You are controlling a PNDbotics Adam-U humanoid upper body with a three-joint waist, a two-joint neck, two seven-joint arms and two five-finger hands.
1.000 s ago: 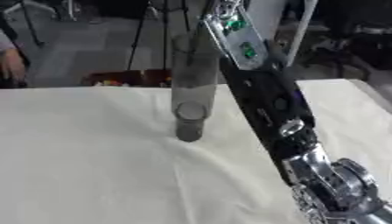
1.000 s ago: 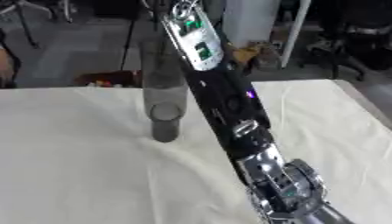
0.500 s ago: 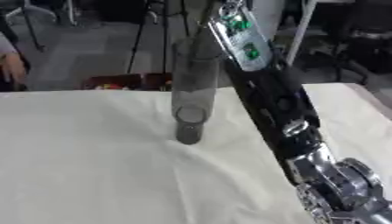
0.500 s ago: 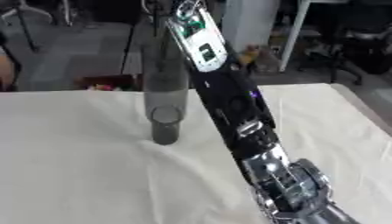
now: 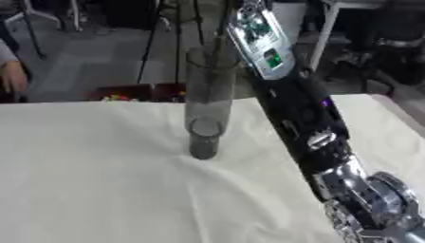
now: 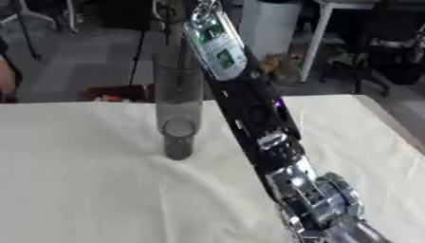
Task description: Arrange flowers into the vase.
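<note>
A tall clear glass vase [image 5: 206,107] stands upright on the white cloth [image 5: 99,180], a little left of the middle. My right arm [image 5: 299,118] comes up from the lower right and passes close beside the vase on its right. Its forearm [image 6: 217,45] rises above the vase's mouth and leaves the picture at the top, so the hand is hidden. Thin dark lines [image 5: 222,33] run down toward the vase's mouth; I cannot tell whether they are a stem or a stand behind. My left hand shows in no view.
Small colourful bits [image 5: 116,98] lie in a dark box just past the table's far edge, left of the vase. Behind the table are a grey floor, stand legs and chairs. The cloth is wrinkled around the vase's foot.
The right forearm has leaned slightly to the right at its top. The vase has stayed where it was.
</note>
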